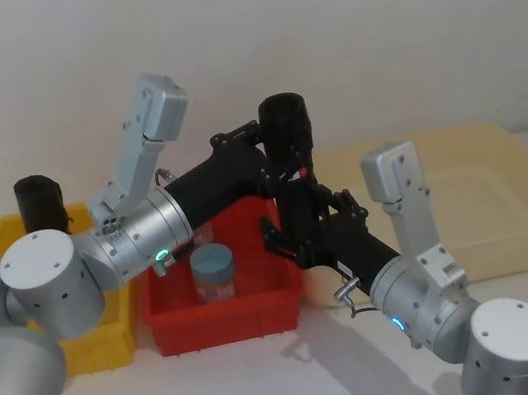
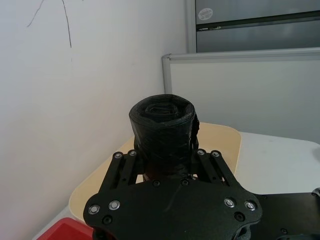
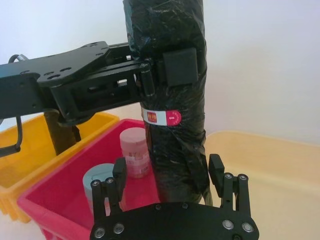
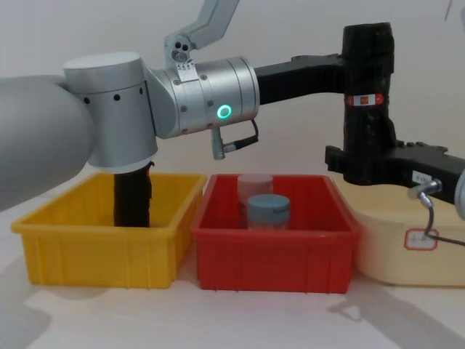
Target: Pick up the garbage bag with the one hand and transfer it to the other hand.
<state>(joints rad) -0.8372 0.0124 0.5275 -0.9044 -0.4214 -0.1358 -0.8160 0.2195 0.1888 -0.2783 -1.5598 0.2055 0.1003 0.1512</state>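
Observation:
The garbage bag (image 1: 284, 125), a black roll with a red-and-white label band (image 3: 161, 116), stands upright in the air above the gap between the red bin and the beige tub. My left gripper (image 1: 276, 160), on the green-ring arm, is shut on its upper half; a finger pad (image 3: 180, 65) presses into the plastic. From below, my right gripper (image 3: 167, 172) straddles the roll's lower end, open, with a gap showing between one finger (image 3: 120, 172) and the roll. In the chest view the garbage bag (image 4: 367, 73) rises out of the right gripper (image 4: 363, 166).
Under the arms sits a red bin (image 4: 276, 243) with a blue-lidded jar (image 4: 268, 211) and a pink jar (image 4: 255, 185). A yellow bin (image 4: 102, 247) to the left holds another black roll (image 4: 132, 200). A beige tub (image 1: 496, 219) lies on the right.

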